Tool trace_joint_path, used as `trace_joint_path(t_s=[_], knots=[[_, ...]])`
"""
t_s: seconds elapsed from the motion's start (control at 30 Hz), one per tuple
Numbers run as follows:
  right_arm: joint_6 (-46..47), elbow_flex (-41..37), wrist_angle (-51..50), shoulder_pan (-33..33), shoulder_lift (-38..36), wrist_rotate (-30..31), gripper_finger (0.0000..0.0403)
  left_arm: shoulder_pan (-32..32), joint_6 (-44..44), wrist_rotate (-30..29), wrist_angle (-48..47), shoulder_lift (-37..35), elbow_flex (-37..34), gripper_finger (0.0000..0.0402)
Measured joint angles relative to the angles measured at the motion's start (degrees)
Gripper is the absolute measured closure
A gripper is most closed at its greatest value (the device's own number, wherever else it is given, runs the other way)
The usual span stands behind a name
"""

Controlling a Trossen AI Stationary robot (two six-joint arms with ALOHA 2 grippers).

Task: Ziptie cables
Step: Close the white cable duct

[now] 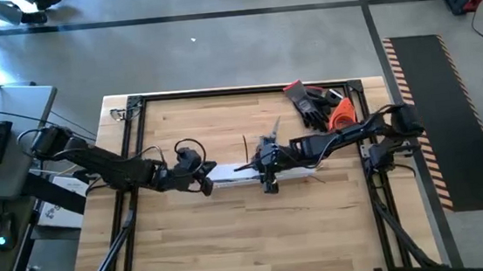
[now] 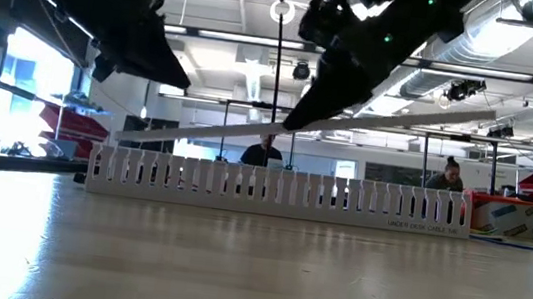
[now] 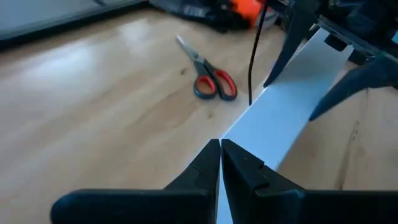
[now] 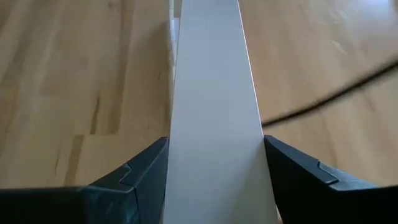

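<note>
A flat white strip [image 2: 421, 119] slants above the white comb-slotted duct [image 2: 282, 192], which stands on the table. My right gripper [image 4: 216, 162] grips the strip near its middle [image 1: 266, 168]. My left gripper [image 3: 221, 152] is shut and sits over the strip's left end [image 1: 214, 176]. One thin dark cable [image 3: 251, 62] runs from the strip's far edge toward the table's far side. It also shows in the right wrist view [image 4: 336, 93] and the high view [image 1: 245, 144]. My right gripper pinches the strip's two long edges [image 4: 177, 143] between its fingers, which lie across its width. The strip is lifted above the duct and tilted, its right end [image 2: 487, 116] higher than its left end [image 2: 119, 136]. My left gripper's shut fingertips [image 3: 211, 155] lie over the strip's far edge, near its left end. I cannot tell whether they touch it.
Red-handled scissors [image 3: 208, 74] lie on the table beyond the strip. Black gloves [image 1: 313, 103] and an orange item [image 1: 338, 114] lie at the far right corner. The near half of the table [image 1: 251, 240] is bare wood. People sit in the room behind.
</note>
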Motion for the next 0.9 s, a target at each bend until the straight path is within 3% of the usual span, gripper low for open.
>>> trace_joint_path(t_s=[0.2,0.37,0.47,0.57,0.7,0.9], knots=[[3.62,-4.04,-8.10,4.59,-7.04,9.01,0.0190,0.93,2.23,0.21,-9.56,-11.03,0.04,0.0380],[7.52,-14.83,-1.71,9.15,-17.56,7.70,0.0190,1.29,-2.51,5.64,-18.87,-14.10,-0.95,0.0336],[7.15,-22.54,8.83,13.08,-22.60,3.46,0.0190,1.14,-0.82,12.01,-15.62,-11.93,-4.57,0.0311],[9.26,-28.23,18.47,16.23,-23.55,1.21,0.0190,1.12,-1.29,12.05,-14.20,-9.16,-7.43,0.0292],[13.99,-31.52,21.57,19.06,-21.15,1.86,0.0190,1.14,2.79,9.31,-7.84,-4.97,-9.98,0.0274],[15.03,-31.68,24.41,21.39,-16.42,2.14,0.0190,2.47,11.96,12.67,3.94,1.97,-10.25,0.0258]])
